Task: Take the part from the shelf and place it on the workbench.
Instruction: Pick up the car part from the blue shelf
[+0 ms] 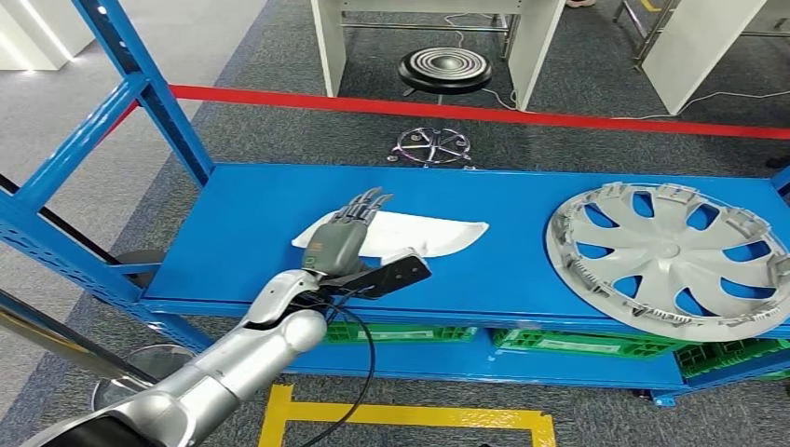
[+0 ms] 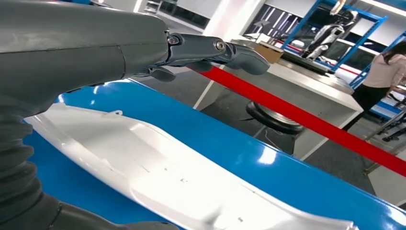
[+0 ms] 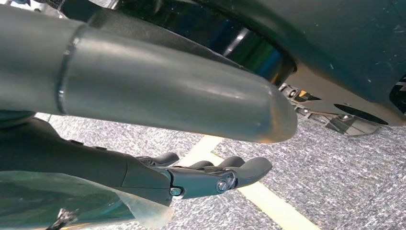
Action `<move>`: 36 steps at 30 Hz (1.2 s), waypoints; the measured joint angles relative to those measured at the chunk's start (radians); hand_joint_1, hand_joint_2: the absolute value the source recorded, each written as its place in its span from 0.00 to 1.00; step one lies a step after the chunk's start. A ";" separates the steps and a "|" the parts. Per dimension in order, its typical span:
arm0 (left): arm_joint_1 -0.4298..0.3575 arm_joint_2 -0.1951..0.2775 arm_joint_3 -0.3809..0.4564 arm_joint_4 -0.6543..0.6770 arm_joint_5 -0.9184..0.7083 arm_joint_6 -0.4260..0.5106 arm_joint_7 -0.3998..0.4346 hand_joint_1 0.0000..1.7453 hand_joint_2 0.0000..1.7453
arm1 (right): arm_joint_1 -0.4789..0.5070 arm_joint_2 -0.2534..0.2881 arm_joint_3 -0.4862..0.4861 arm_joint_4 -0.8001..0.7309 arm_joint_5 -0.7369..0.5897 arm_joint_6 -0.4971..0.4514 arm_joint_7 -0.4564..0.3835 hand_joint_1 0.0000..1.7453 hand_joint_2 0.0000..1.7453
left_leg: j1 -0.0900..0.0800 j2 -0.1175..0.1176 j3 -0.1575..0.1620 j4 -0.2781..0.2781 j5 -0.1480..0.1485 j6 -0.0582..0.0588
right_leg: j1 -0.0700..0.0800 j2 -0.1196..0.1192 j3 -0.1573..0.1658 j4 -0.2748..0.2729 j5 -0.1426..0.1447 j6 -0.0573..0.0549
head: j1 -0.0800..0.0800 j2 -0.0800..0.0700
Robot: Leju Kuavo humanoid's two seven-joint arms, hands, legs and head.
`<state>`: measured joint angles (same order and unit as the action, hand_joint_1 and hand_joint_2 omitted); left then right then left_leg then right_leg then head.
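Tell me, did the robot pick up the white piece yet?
Not yet. The white part lies flat on the blue shelf, so nothing looks done. The left hand is stretched out over it, fingers straight and not gripping. The right hand hangs by the floor, holding nothing. Left: grab the part, lift it, and carry it to the workbench.

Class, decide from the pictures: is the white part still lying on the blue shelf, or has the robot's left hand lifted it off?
Still on the shelf. The white part lies flat on the blue shelf; the left hand reaches over it with fingers extended, not gripping it.
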<state>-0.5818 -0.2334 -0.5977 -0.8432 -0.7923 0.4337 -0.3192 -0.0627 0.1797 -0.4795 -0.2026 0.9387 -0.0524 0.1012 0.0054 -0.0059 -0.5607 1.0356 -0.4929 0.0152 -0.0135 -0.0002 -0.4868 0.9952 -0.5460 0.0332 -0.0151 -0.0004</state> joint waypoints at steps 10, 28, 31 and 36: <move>-0.023 -0.032 -0.017 0.093 -0.006 0.003 -0.030 0.00 1.00 | -0.002 0.000 0.000 0.000 0.008 0.005 0.006 0.00 0.00 | 0.000 0.000 0.000 0.000 0.000 0.000 | 0.000 0.000 0.000 0.000 0.000 0.000 | 0.000 0.000; -0.096 -0.015 -0.058 0.218 -0.196 0.093 0.048 0.00 1.00 | -0.003 0.000 0.000 0.000 0.041 0.011 0.003 0.00 0.00 | 0.000 0.000 0.000 0.000 0.000 0.000 | 0.000 0.000 0.000 0.000 0.000 0.000 | 0.000 0.000; -0.109 -0.013 -0.068 0.235 -0.217 0.091 0.063 0.00 1.00 | -0.004 0.000 -0.001 0.000 0.043 0.011 0.003 0.00 0.00 | 0.000 0.000 0.000 0.000 0.000 0.000 | 0.000 0.000 0.000 0.000 0.000 0.000 | 0.000 0.000; -0.126 -0.008 -0.074 0.263 -0.230 0.074 0.079 0.00 1.00 | -0.006 0.000 -0.001 0.000 0.044 0.011 0.004 0.00 0.00 | 0.000 0.000 0.000 0.000 0.000 0.000 | 0.000 0.000 0.000 0.000 0.000 0.000 | 0.000 0.000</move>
<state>-0.7082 -0.2419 -0.6716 -0.5798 -1.0221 0.5080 -0.2402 -0.0683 0.1793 -0.4803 -0.2024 0.9823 -0.0413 0.1053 0.0054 -0.0059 -0.5608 1.0356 -0.4929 0.0151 -0.0134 -0.0002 -0.4865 0.9954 -0.5460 0.0332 -0.0151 -0.0004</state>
